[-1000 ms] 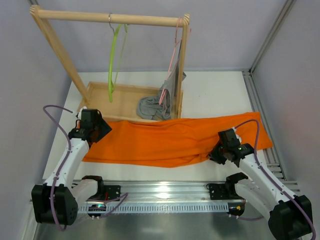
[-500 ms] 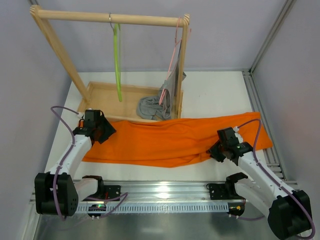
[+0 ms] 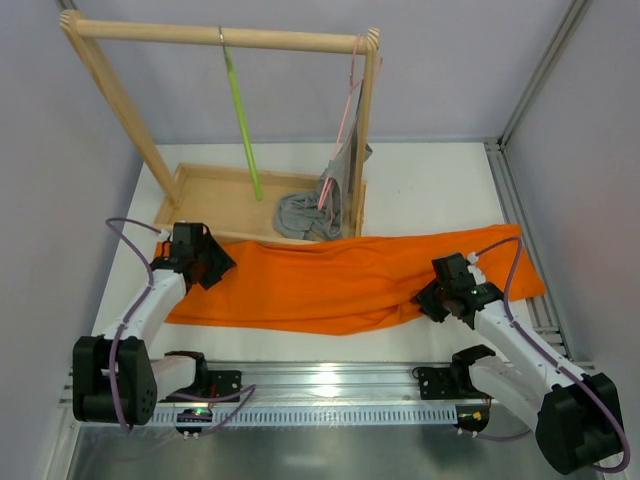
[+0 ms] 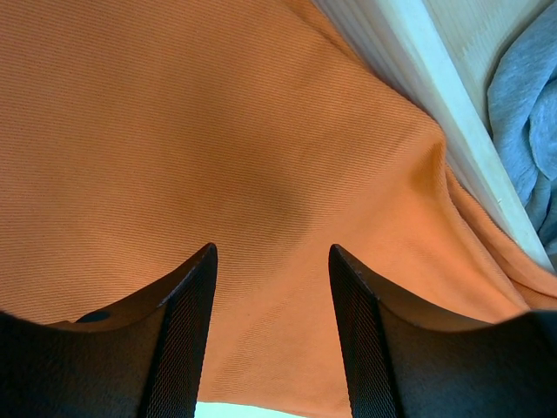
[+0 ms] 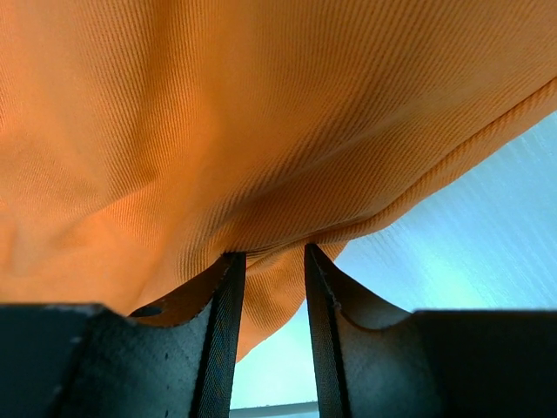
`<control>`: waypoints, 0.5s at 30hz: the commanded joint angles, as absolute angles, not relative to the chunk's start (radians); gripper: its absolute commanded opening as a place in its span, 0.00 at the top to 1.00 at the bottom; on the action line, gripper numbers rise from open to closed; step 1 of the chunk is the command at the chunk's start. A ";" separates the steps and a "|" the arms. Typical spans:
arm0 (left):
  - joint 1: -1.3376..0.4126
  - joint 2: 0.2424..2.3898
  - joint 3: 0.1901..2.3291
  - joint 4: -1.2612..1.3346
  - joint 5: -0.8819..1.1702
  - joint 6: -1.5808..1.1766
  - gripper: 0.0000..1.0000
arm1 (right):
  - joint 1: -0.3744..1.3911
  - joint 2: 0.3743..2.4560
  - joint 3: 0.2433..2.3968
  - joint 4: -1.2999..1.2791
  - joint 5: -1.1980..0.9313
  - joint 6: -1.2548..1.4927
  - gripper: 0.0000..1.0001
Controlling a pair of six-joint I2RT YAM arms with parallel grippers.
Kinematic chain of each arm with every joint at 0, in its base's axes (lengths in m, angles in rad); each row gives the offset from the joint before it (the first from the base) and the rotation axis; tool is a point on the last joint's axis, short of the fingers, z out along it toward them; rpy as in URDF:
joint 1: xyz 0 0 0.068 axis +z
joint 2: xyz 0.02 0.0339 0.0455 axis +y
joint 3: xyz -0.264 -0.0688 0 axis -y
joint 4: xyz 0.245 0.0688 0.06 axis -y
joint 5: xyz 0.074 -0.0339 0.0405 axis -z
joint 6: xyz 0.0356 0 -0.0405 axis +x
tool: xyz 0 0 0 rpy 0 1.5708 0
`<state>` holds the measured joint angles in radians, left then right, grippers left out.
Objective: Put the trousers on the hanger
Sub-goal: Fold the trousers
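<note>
The trousers (image 3: pixel 350 280) are a long band of bright orange, finely ribbed cloth lying flat across the white table (image 3: pixel 430 190), from lower left to right of centre in the top view, with soft folds along their near edge. The hanger (image 3: pixel 243 125) is thin, lime-green and edge-on, and hangs by a metal hook from the round bar of a pale wooden rack (image 3: pixel 150 30) at upper left, well apart from the trousers. A thin pink hanger (image 3: pixel 347 100) at the bar's right end carries a limp grey garment (image 3: pixel 310 212) that pools on the rack's flat wooden tray base (image 3: pixel 215 185). The left arm reaches forward and low, its left gripper (image 4: pixel 271 252) over the trousers' left end beside the tray; its matt black fingers (image 4: pixel 183 331), textured on the inner faces, stand apart with smooth cloth lying past them and nothing between. The right arm bends inward at lower right, and the right gripper (image 5: pixel 271 252) sits at the near edge of the trousers, its jaws drawn narrow onto a puckered fold of orange cloth gathered at the tips.
</note>
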<state>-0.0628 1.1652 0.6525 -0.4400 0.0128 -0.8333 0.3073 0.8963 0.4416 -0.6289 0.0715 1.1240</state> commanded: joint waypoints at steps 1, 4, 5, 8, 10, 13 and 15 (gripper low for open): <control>-0.057 1.170 0.634 -0.376 0.031 -0.856 0.45 | 0.321 0.887 0.451 -0.594 0.117 1.183 0.63; -0.057 1.183 0.632 -0.368 0.040 -0.859 0.46 | 0.322 0.894 0.443 -0.591 0.126 1.206 0.64; -0.057 1.184 0.630 -0.367 0.041 -0.861 0.46 | 0.322 0.897 0.436 -0.588 0.127 1.209 0.63; -0.057 1.203 0.624 -0.354 0.037 -0.865 0.46 | 0.325 0.902 0.428 -0.572 0.126 1.195 0.68; -0.057 1.221 0.624 -0.351 0.028 -0.867 0.46 | 0.325 0.904 0.428 -0.574 0.126 1.175 0.74; -0.057 1.253 0.627 -0.339 0.021 -0.874 0.46 | 0.325 0.894 0.420 -0.591 0.130 1.146 0.80; -0.058 1.269 0.632 -0.331 0.021 -0.880 0.46 | 0.325 0.884 0.407 -0.594 0.130 1.140 0.83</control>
